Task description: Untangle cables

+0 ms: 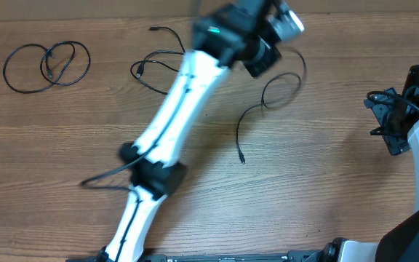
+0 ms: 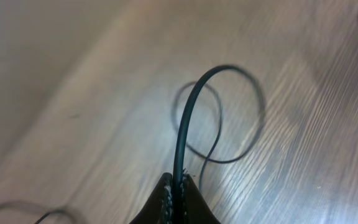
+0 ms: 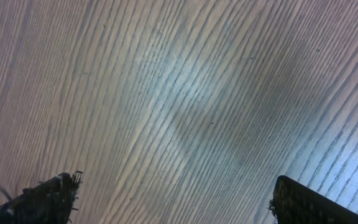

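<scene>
Three thin black cables lie apart on the wooden table. One cable [image 1: 281, 92] forms a loop right of centre, with a tail ending in a plug [image 1: 242, 159]. My left gripper [image 1: 264, 60] is above its upper end. In the left wrist view the jaws [image 2: 180, 190] are shut on this cable [image 2: 188, 106], which arcs up and loops over the table. A second cable [image 1: 151, 67] lies at top centre, partly hidden by my left arm. A third cable [image 1: 46, 65] is coiled at the top left. My right gripper [image 1: 385, 122] is open and empty at the right edge [image 3: 176, 186].
My left arm [image 1: 173, 116] stretches diagonally from the bottom left to the top centre. The wooden table [image 1: 318, 189] fills the view; the right wrist view shows only wood grain [image 3: 185, 93].
</scene>
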### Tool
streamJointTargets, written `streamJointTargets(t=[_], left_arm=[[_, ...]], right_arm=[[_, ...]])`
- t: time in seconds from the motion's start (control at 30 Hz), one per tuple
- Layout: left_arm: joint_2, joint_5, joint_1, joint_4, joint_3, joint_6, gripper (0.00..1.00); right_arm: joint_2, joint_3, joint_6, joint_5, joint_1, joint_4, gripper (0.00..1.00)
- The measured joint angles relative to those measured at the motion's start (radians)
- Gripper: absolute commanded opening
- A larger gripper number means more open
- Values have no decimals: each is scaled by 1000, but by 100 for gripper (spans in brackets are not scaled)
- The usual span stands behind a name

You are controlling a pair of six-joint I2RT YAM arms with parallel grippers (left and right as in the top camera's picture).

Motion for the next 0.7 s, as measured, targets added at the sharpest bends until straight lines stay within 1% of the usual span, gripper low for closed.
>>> streamJointTargets(t=[0.17, 0.3, 0.4, 0.5, 0.7], left_arm=[[-150, 0, 97, -92, 14, -77, 4], [-188, 5, 169, -160, 18, -177, 4], [-174, 15, 186, -220, 10, -255, 4], [-137, 29, 174, -253, -13, -310, 4], [-10, 47, 114, -292, -52, -357, 4]], right_arm=[[0, 0, 0, 0, 0, 0, 100], [0, 0, 0, 0, 0, 1, 100], [0, 0, 0, 0, 0, 0, 100], [0, 0, 0, 0, 0, 0, 100], [0, 0, 0, 0, 0, 0, 100]])
